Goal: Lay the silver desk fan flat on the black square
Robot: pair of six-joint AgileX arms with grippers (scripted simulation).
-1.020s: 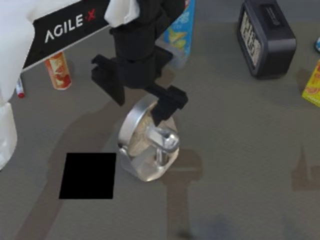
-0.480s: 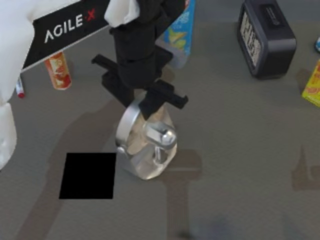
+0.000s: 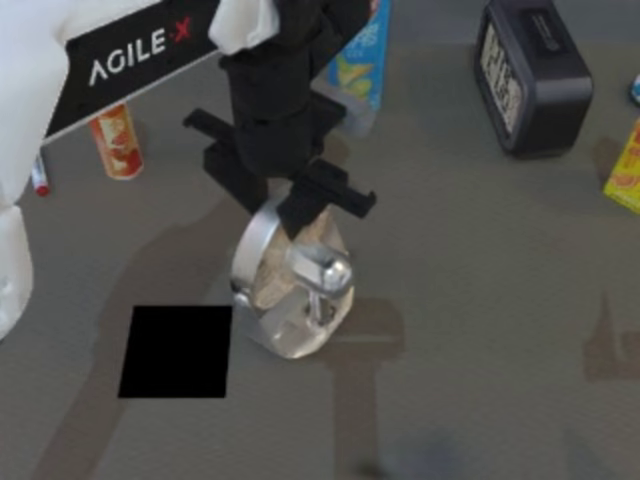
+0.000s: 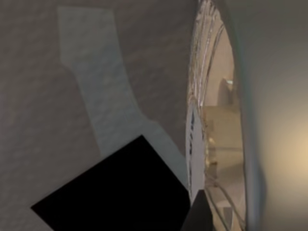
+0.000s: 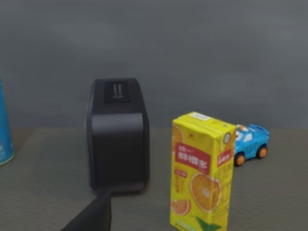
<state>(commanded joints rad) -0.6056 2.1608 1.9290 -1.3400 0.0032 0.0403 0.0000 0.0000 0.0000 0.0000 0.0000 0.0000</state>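
The silver desk fan [image 3: 295, 300] stands upright on its rounded base, just right of the black square [image 3: 176, 351]. My left gripper [image 3: 272, 210] comes down from above and is shut on the top of the fan's chrome ring. In the left wrist view the ring and beige grille of the fan [image 4: 216, 120] fill one side, with the black square [image 4: 115, 192] on the table beyond. My right gripper [image 5: 96, 214] is outside the top view and shows only as a dark tip in its own wrist view, far from the fan.
A black digital clock [image 3: 532, 75] stands at the back right, with a yellow juice carton [image 3: 625, 170] at the right edge and a blue toy car [image 5: 250, 142] behind it. A blue packet [image 3: 360, 60] and an orange can [image 3: 117, 142] stand behind the fan.
The left gripper's fingers have closed from a wide spread onto the fan's ring. The fan has shifted slightly. In the last half second nothing more has moved.
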